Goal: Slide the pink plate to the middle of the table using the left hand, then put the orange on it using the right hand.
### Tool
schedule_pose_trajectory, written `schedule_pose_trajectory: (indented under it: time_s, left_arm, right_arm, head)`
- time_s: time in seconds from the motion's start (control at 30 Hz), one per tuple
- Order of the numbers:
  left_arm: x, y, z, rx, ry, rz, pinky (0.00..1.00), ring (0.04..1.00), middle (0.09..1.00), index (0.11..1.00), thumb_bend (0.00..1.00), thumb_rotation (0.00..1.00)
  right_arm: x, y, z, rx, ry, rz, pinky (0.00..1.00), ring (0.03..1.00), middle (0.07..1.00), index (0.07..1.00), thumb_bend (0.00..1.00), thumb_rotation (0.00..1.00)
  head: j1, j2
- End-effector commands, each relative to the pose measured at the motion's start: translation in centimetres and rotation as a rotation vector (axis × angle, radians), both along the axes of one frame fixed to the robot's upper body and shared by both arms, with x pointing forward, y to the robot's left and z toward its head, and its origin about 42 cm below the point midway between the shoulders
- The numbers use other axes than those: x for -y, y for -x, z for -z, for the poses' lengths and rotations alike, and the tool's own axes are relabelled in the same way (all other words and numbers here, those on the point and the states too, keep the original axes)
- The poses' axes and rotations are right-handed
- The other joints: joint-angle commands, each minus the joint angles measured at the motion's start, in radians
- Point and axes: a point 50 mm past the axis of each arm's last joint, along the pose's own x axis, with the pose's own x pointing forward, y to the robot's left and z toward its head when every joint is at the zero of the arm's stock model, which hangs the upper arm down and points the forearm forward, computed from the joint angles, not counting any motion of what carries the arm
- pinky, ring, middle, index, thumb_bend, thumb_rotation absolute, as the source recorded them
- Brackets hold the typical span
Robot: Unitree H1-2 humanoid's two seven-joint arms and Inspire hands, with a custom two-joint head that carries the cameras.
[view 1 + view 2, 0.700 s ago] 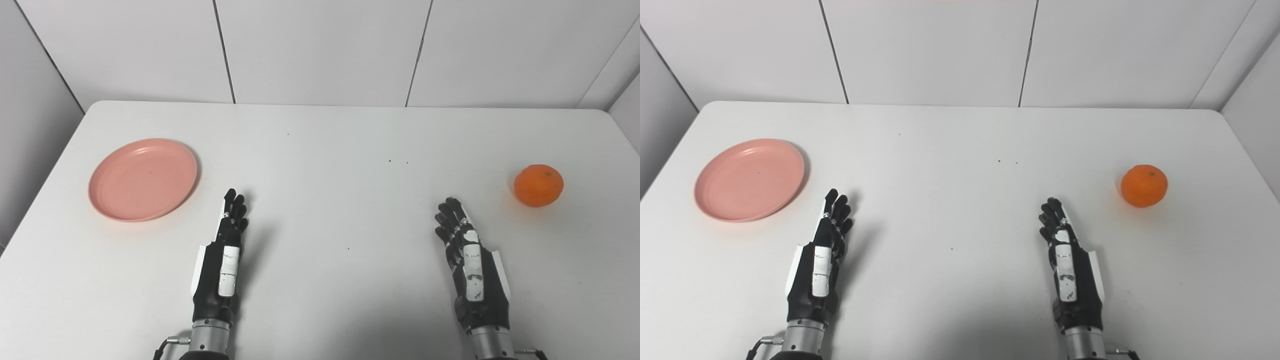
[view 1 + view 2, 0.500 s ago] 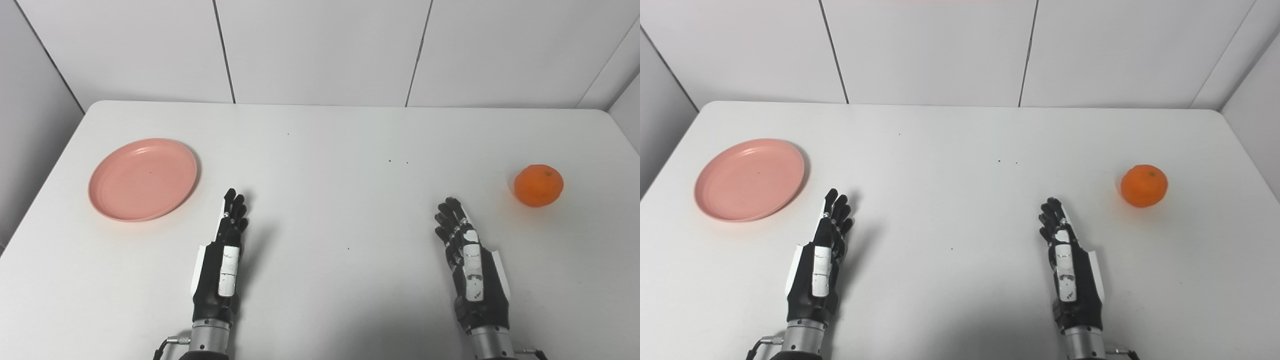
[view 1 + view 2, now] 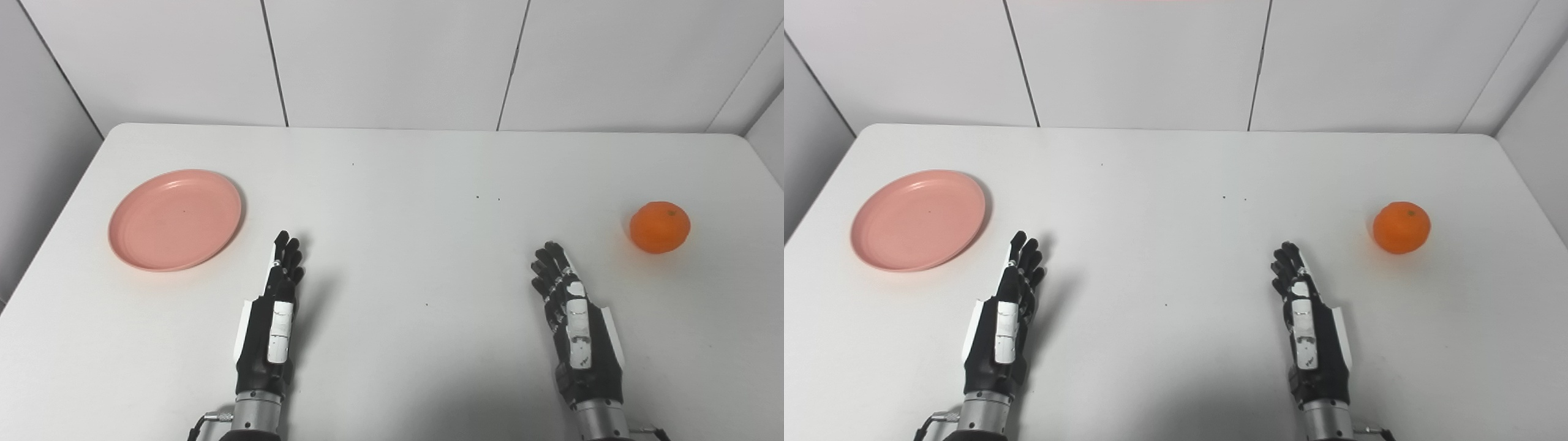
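A round pink plate (image 3: pixel 175 219) lies flat near the left side of the white table (image 3: pixel 404 171), with nothing on it. An orange (image 3: pixel 659 227) sits by itself near the right edge. My left hand (image 3: pixel 274 312) hovers over the front of the table, right of and nearer than the plate, fingers stretched forward and holding nothing. My right hand (image 3: pixel 572 312) is held the same way, left of and nearer than the orange, also empty. Neither hand touches its object.
White wall panels (image 3: pixel 392 61) rise behind the table's far edge. A few tiny dark specks (image 3: pixel 487 198) dot the tabletop between the hands and the wall.
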Motion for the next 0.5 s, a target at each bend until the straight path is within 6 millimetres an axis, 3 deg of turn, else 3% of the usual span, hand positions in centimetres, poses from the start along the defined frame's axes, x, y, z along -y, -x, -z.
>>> schedule_pose_trajectory:
  time_s: [0.0, 0.47]
  left_arm:
    - [-3.45, 7.98, 3.7, -0.182, -0.104, -0.061, 1.0, 1.0, 1.0, 1.0, 0.85, 1.0]
    - [-3.37, 8.04, 3.9, -0.188, -0.096, -0.063, 1.0, 1.0, 1.0, 1.0, 0.85, 1.0]
  right_arm:
    - [0.12, 1.89, -1.19, 0.083, -0.001, 0.008, 0.96, 0.933, 0.925, 0.923, 0.89, 1.0]
    - [0.2, 1.92, -1.18, 0.085, 0.005, 0.011, 0.95, 0.93, 0.921, 0.919, 0.89, 1.0]
  head:
    - [0.0, 0.001]
    - [0.017, -0.008]
